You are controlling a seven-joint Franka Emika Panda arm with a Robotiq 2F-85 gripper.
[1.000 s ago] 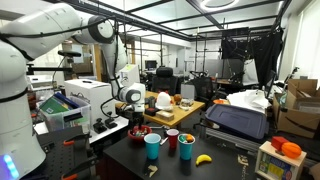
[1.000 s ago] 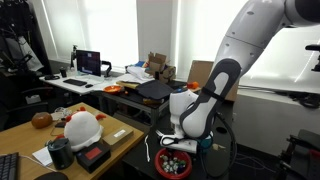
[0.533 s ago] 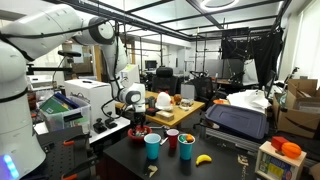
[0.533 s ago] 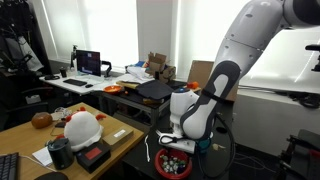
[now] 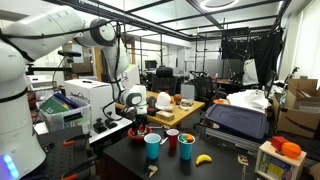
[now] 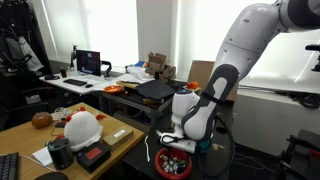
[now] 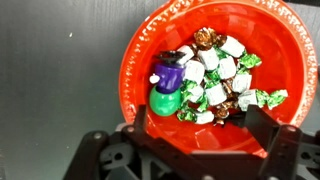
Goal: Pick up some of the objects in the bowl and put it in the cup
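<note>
tool [image 7: 197,126]: jaws spread wide, nothing held, over bowl
bowl [image 7: 136,62]: red, on dark tabletop [image 7: 50,70]
objects [image 7: 222,78]: piled inside bowl

In the wrist view the jaws are standing apart over the near rim of the red bowl [image 7: 128,75], and the pile of wrapped pieces [image 7: 225,78] is filling the room between them. A purple and green toy [image 7: 166,88] is lying against the pile, right in front of one jaw. In an exterior view the blue cup [image 5: 152,146] and red cup [image 5: 172,138] are crowding the dark desk [image 5: 120,160] just beside the bowl, with open air above their mouths; a banana [image 5: 203,158] is lying to the right of them.
</note>
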